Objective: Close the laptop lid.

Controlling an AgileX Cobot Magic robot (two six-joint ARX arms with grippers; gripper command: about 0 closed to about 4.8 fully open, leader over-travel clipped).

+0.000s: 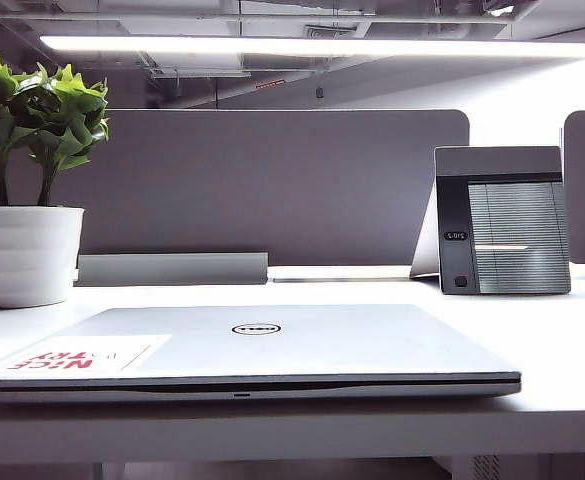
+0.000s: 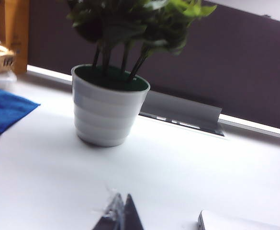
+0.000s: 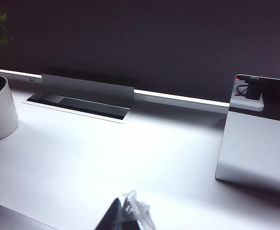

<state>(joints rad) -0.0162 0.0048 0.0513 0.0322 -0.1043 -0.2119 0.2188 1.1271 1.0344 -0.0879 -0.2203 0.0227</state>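
Exterior view, matte silver laptop lid [image 1: 272, 345] flat shut, left tool [image 2: 119, 215] and right tool [image 3: 125, 215] tips together.

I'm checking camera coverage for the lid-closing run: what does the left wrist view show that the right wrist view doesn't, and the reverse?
Only the left wrist view shows a blue cloth, the plant's full white pot and the left gripper, whose fingertips appear together. Only the right wrist view shows the upright grey-black device and the right gripper, tips also apparently together. Both show the white table, the open cable hatch by the dark partition, and just a corner of the laptop lid.
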